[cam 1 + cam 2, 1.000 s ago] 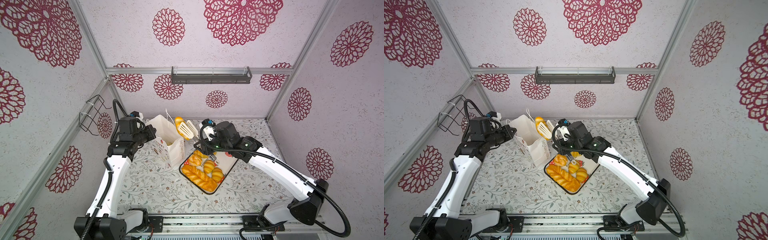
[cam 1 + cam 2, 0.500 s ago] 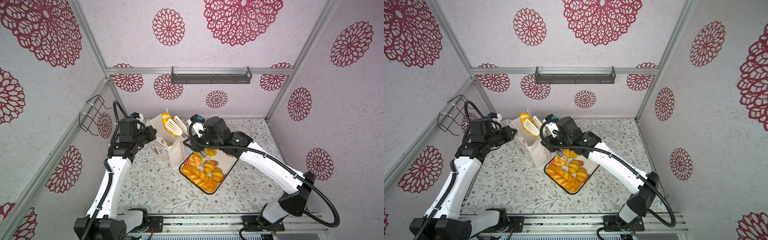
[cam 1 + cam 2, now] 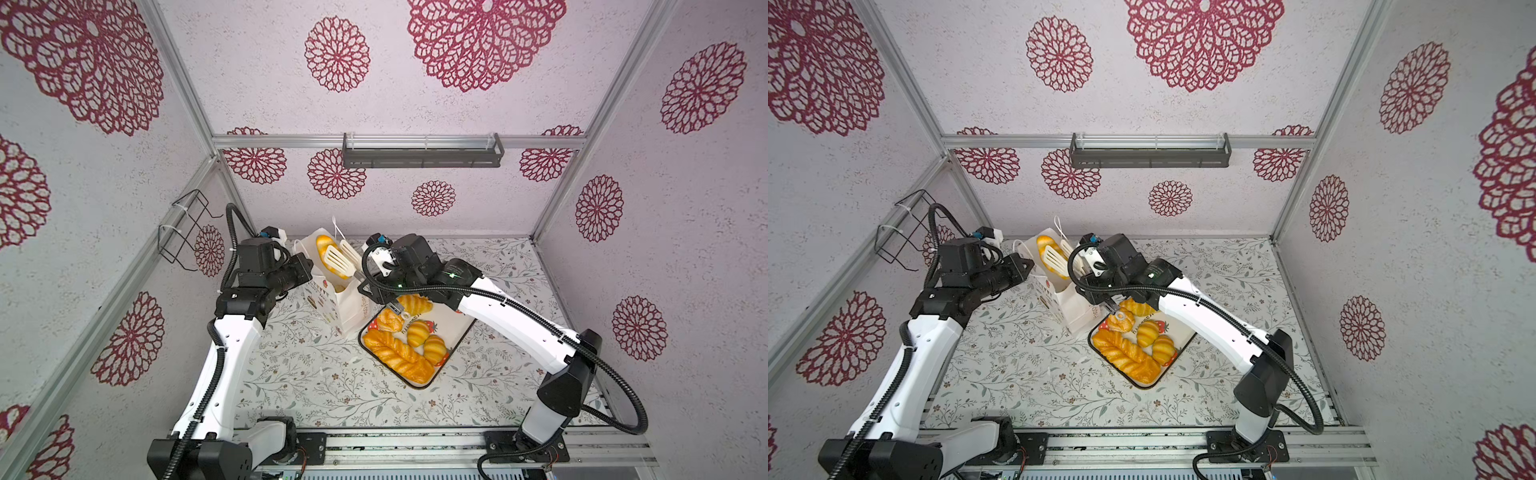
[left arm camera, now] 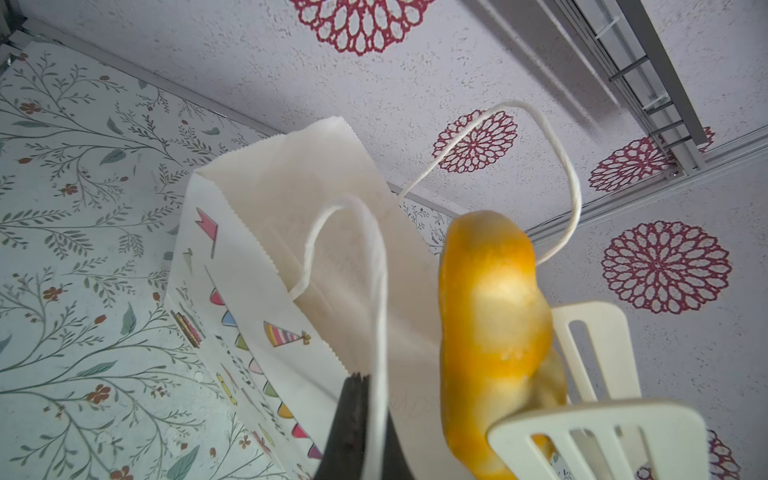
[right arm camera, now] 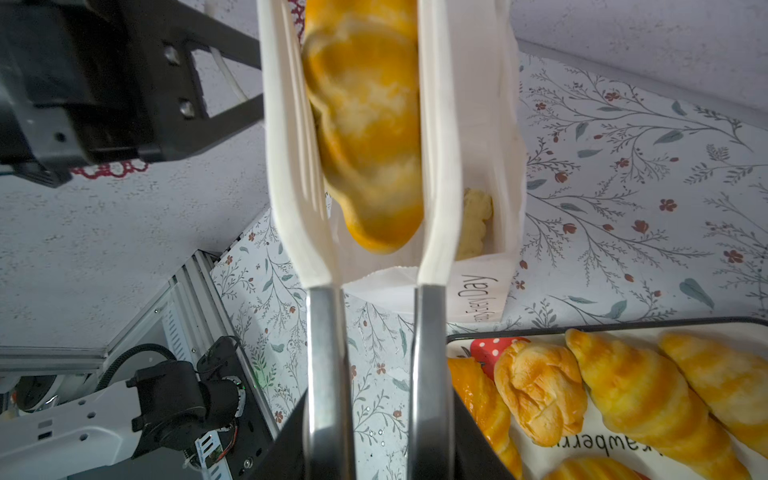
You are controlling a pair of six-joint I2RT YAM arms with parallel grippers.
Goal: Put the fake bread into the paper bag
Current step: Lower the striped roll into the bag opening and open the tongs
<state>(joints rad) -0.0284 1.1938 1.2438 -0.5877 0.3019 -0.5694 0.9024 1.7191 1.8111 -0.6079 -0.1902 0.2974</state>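
Our right claw (image 5: 380,440) squeezes tongs (image 5: 291,166) that grip a bread (image 5: 365,124) over the paper bag (image 3: 349,299). Our left claw (image 4: 365,436) is closed tight on its rim.

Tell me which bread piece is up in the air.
The oval loaf clamped between the white tongs over the paper bag's opening. The croissants and the long plait lie on the tray.
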